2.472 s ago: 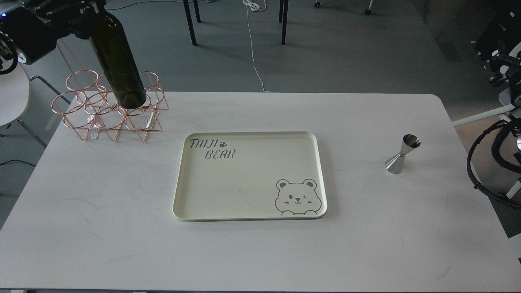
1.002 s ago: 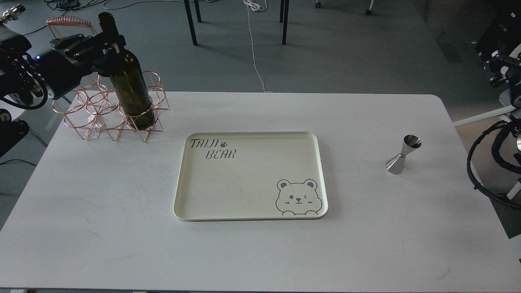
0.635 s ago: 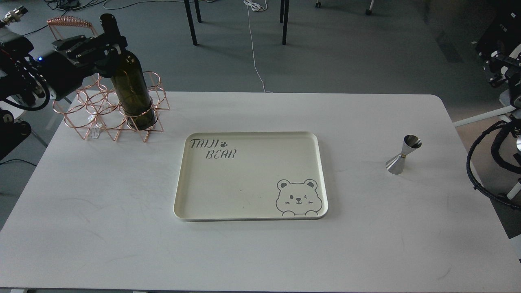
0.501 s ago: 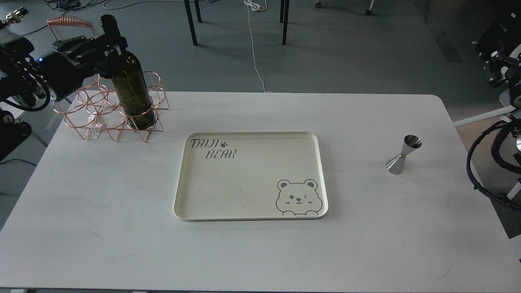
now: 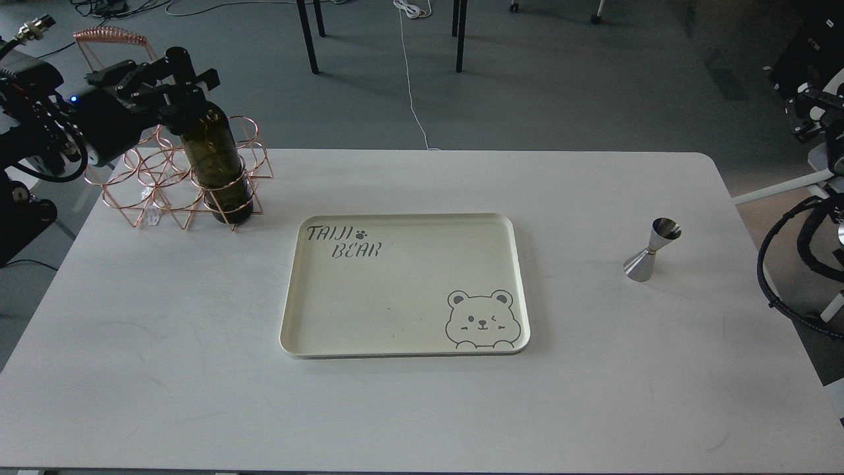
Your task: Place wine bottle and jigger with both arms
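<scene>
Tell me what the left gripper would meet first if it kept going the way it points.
The left gripper points rightward at the wine bottle, its fingers flanking the neck, so it would meet the neck first. Whether it already touches is unclear. The bottle stands in the copper wire rack.

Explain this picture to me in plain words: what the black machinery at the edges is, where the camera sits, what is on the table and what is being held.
The camera sits in a humanoid robot's head, looking forward and down at a white table. The black machinery on the left is the robot's left arm; its left gripper is at the neck of a dark green wine bottle, and its jaws look closed on it. The bottle stands upright inside a ring of a copper wire rack at the table's far left corner. In the middle lies a cream tray printed with a bear and the words TAIJI BEAR; nothing is in it. To the right, a small steel jigger stands alone on the table, untouched. The black parts at the right edge belong to the right arm; its gripper is not in view.
</scene>
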